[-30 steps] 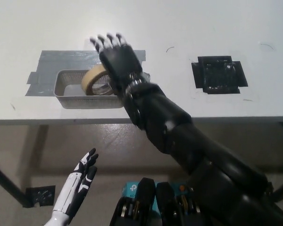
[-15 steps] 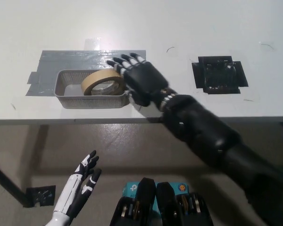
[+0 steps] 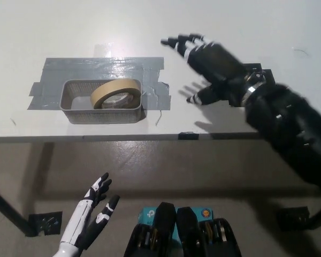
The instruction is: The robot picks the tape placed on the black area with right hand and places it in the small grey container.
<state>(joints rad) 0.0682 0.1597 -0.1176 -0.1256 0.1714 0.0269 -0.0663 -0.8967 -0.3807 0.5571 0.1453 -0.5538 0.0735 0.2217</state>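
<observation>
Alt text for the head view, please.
A roll of tape lies tilted in a small grey container on a white table. The black right hand hovers open to its right; the white left hand rests open below the table edge.

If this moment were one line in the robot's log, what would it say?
tape: leaning in small grey container | right hand: open, empty, over table right of container | left hand: open, resting low below table edge
</observation>
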